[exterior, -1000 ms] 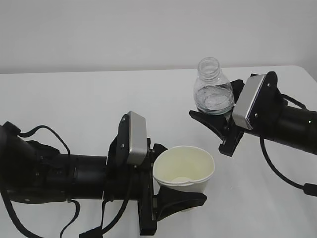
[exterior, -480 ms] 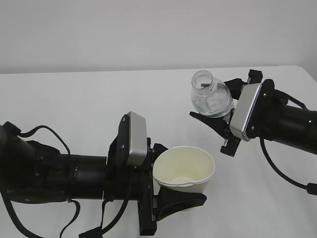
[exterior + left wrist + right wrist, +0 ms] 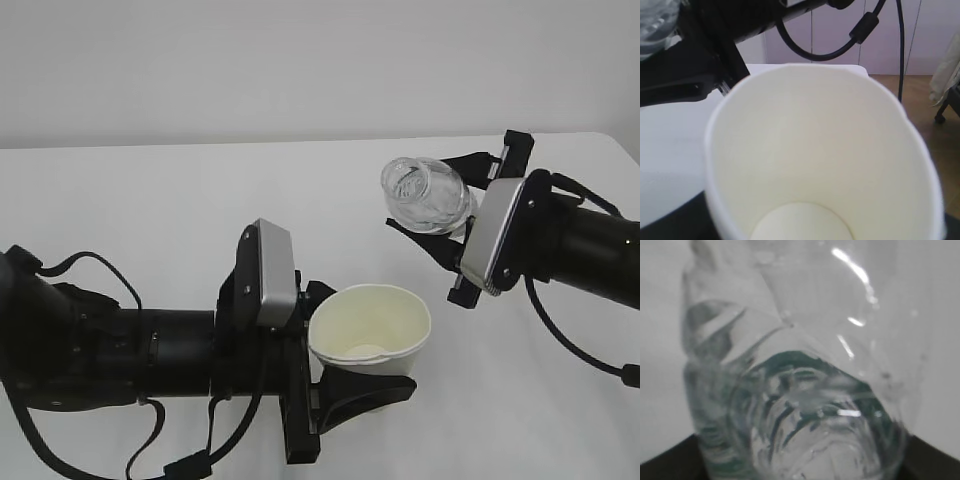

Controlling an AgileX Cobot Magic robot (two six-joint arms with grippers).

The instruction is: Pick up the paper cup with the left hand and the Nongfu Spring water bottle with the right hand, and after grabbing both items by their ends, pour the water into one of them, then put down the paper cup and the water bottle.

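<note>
My left gripper (image 3: 362, 345) is shut on the white paper cup (image 3: 370, 322), holding it low on its wall clear of the table, mouth up. The cup's cream inside (image 3: 825, 150) fills the left wrist view and hides the fingers. Up and to the right, my right gripper (image 3: 447, 203) is shut on the base end of the clear Nongfu Spring water bottle (image 3: 425, 195). The bottle tilts left, its open neck pointing toward the cup, apart from the rim. Water (image 3: 805, 430) shows through the bottle (image 3: 800, 365) in the right wrist view.
The white table (image 3: 150, 200) runs back to a grey wall, and its right edge lies behind my right arm (image 3: 570, 240). Black cables hang from both arms. In the left wrist view, wooden floor (image 3: 940, 125) lies beyond the table's edge.
My right gripper has tipped the bottle from upright over to the left, bringing its mouth toward the cup. The left gripper and cup have barely moved.
</note>
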